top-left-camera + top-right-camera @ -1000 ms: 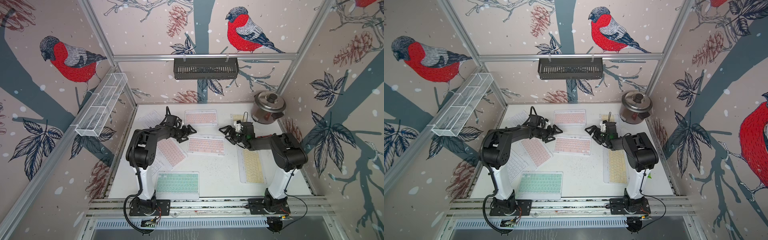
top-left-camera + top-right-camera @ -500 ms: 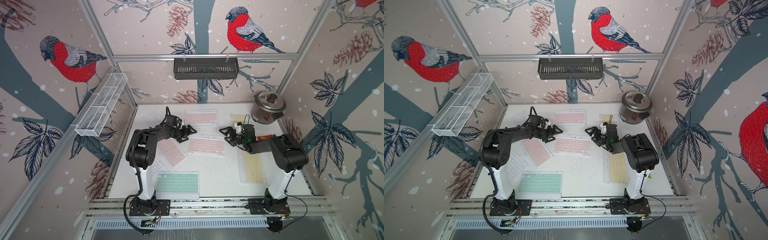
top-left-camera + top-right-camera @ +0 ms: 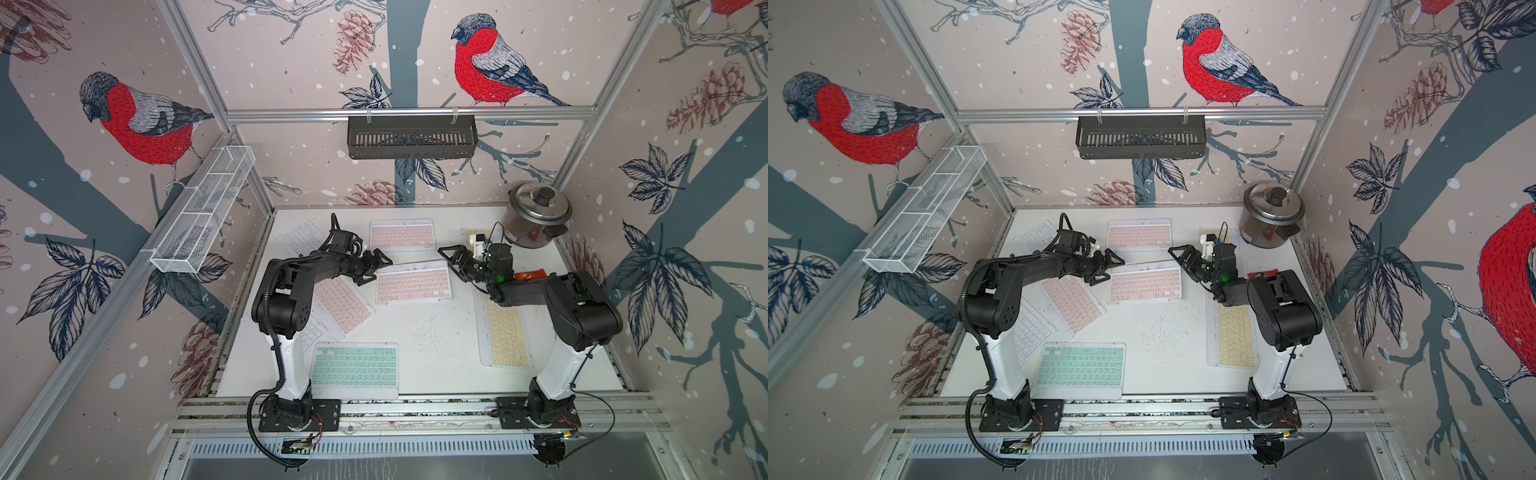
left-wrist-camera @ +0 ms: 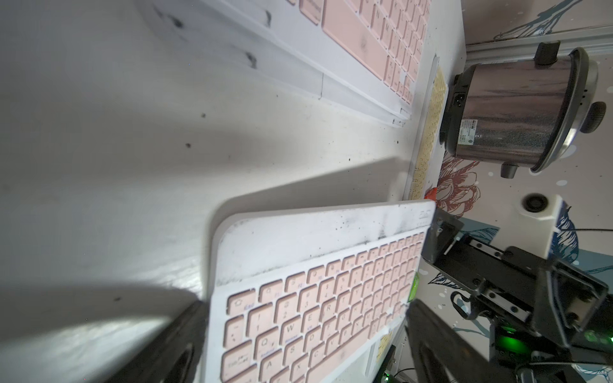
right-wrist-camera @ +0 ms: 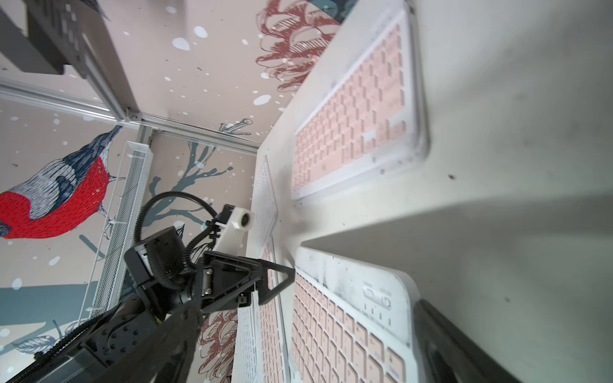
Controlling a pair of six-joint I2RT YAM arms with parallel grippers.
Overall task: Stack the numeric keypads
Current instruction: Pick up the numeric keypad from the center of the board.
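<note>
Two spread-open hands, left hand (image 3: 375,272) and right hand (image 3: 451,264), flank the pink-keyed white-framed flat keypad (image 3: 412,286) above the white worktop (image 3: 436,345); its long axis runs hand to hand, equally near.

A pink-keyed keyboard (image 4: 318,298) in a smudged white frame fills the foreground. It sits raised above the white, speckled table (image 4: 132,165), with its shadow beside it. Its near end lies between the dark fingers (image 4: 179,341) of the left gripper (image 4: 305,338), which are spread wide on either side. At its far end is the right gripper (image 4: 431,258), one finger by the corner. Farther along the table a second pink keyboard (image 4: 365,36) lies flat. Past it are a yellow keyboard (image 4: 431,112), seen edge-on, and a steel rice cooker (image 4: 517,109) at the table's far edge.
</note>
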